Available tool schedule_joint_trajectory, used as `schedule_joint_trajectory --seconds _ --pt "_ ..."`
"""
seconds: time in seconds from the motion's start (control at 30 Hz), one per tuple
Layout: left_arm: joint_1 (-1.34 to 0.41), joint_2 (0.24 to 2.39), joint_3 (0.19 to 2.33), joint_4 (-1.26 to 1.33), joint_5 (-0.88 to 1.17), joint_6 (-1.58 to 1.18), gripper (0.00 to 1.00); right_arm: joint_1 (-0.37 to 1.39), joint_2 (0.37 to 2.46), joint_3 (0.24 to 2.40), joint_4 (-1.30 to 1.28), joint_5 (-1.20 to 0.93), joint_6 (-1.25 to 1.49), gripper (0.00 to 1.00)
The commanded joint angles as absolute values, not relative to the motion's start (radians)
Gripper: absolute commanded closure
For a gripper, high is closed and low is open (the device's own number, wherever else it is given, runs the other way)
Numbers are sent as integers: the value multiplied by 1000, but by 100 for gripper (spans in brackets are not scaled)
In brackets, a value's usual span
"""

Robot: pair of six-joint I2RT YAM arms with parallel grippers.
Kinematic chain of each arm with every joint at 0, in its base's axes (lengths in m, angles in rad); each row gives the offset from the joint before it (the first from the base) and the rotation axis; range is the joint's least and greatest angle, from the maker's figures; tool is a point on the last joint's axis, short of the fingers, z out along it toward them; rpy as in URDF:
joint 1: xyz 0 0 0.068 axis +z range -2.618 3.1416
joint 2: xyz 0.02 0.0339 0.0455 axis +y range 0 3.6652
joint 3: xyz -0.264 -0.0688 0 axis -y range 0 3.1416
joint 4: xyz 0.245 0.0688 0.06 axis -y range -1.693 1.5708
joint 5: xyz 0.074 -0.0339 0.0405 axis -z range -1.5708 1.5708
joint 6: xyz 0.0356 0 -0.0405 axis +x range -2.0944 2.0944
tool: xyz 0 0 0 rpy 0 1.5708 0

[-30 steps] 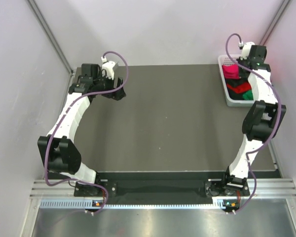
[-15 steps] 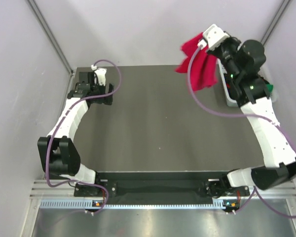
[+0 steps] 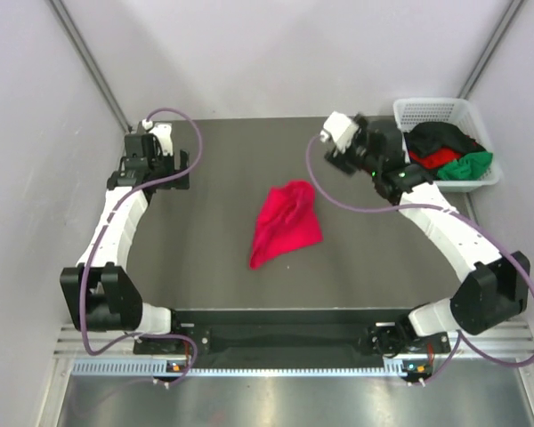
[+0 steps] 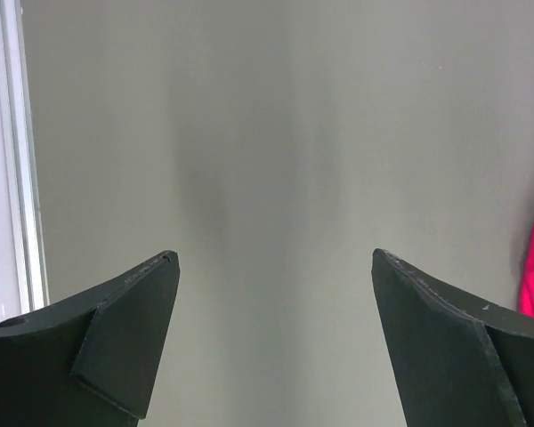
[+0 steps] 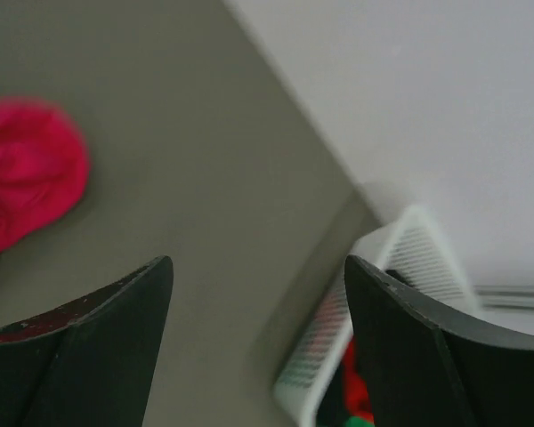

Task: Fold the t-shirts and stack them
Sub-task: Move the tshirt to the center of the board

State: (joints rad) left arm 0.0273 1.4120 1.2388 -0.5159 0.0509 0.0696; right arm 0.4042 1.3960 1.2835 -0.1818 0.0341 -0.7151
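Crimson-pink t-shirt [image 3: 285, 222]: lies crumpled on the tabletop [image 3: 205, 267], about mid-field and slightly right of centre. No arm touches it.
- Long axis is diagonal. The narrow tapered end points to the near left and the broad bunched end to the far right, toward the right arm.
- Not spread flat; folds and creases show across the top.
- It also shows at the right edge of the left wrist view and, blurred, at the left of the right wrist view.

Change vs. earlier frames:
- One second ago the right arm reached into the basket, over the pink cloth.
- Half a second ago the shirt hung in the air from that arm, beside the basket.
- Now it is down on the tabletop.
- The left arm has drawn further into the far left corner.

Right tool [image 5: 258, 267]: released, fingers spread wide with nothing between them. It hangs above the tabletop between the shirt and the basket.

Left tool [image 4: 276, 258]: released likewise, with bare tabletop under it, well apart from the shirt.

Basket [image 3: 427, 111]: white mesh, in the far right corner. It holds a bunched black t-shirt [image 3: 436, 138], a red t-shirt [image 3: 438, 158] beneath it, and a green t-shirt [image 3: 470, 165] at the right end.
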Motion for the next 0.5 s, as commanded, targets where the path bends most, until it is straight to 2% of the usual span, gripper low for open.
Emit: schedule_joint_trajectory --seconds 0.0,0.13,0.47 --pt "29 1336 1206 -494 61 72 6 431 1310 1220 -284 -122 -673 23" --pt "29 1322 1151 -503 104 64 9 497 1374 1258 -464 -270 -700 29" --pt "44 1276 1083 -546 210 71 14 666 1552 1295 -474 -367 -676 36"
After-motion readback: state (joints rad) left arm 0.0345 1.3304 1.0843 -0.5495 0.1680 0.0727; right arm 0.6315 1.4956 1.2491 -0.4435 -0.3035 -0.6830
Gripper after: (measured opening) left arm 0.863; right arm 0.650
